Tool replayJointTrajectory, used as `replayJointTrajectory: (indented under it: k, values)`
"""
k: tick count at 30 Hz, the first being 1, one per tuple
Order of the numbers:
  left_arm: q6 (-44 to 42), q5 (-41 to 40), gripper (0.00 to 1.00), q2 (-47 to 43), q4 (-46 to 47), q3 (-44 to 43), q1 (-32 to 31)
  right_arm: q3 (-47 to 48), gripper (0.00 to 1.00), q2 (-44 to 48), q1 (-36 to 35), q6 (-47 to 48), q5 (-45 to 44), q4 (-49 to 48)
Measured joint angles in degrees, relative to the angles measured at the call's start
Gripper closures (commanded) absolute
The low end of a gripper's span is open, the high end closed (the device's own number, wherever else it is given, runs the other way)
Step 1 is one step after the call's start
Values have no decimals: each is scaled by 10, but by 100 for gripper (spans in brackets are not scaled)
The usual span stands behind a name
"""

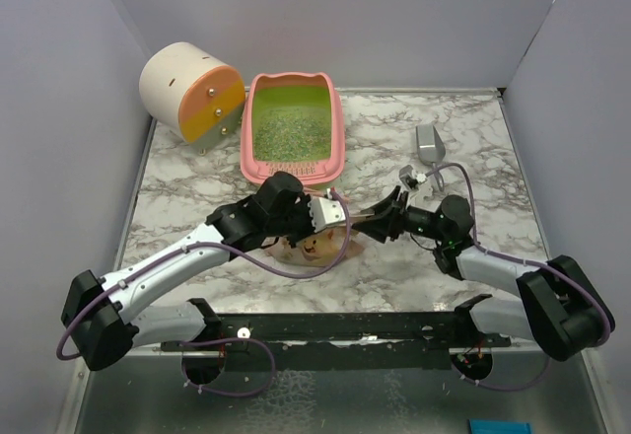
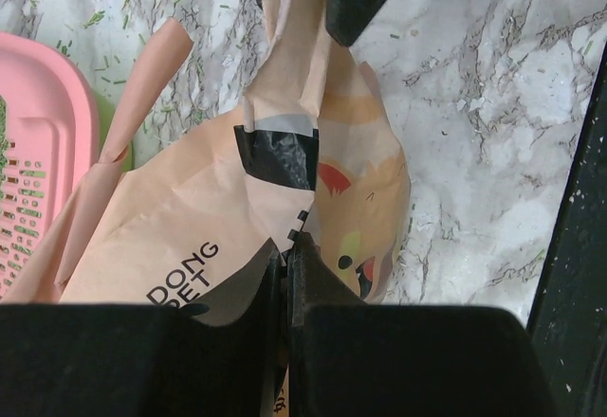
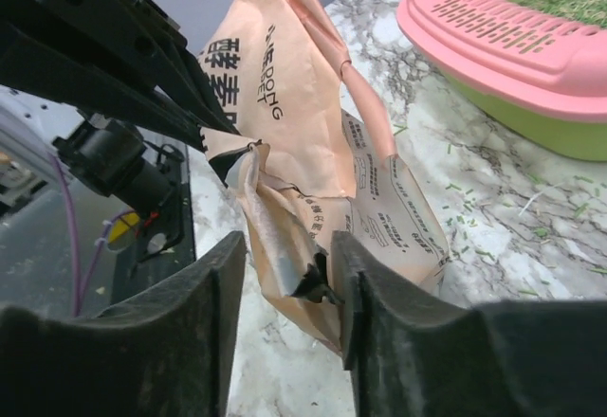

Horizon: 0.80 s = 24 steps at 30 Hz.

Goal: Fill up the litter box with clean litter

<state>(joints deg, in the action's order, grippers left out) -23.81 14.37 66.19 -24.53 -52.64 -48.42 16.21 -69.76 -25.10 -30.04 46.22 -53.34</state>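
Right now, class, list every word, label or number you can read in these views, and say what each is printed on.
"DONG": on the pouch, in both wrist views.
"PET": just under "DONG" on the pouch, left wrist view.
Large Chinese characters beside "DONG", right wrist view: too blurred to read.
Fine print on the pouch's other panel: too small to read.
Litter box, cylinder, scoop: no readable text.

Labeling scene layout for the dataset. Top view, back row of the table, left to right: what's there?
cream-and-orange cylinder → pink litter box → grey metal scoop. The tan pouch lies nearer the arms and overlaps the box's span, so it is left out.
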Motion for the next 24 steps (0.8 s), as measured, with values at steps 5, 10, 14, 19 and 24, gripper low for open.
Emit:
replayJointTrajectory:
  k: [5,10,14,19,24]
  values:
    - [2,-3,100,-27,11,24,1,5,98,-26,22,-38,42,-44]
    - [6,-5,100,-47,31,46,1,10,99,-38,37,-87,93,-73]
    - [5,-10,100,-54,36,51,1,54,99,-49,46,-120,134,-19]
    - [-3,-29,100,-60,52,56,0,99,99,-58,71,-185,155,106]
    - [-24,-38,100,-72,70,63,-3,60,99,-79,105,-287,179,134]
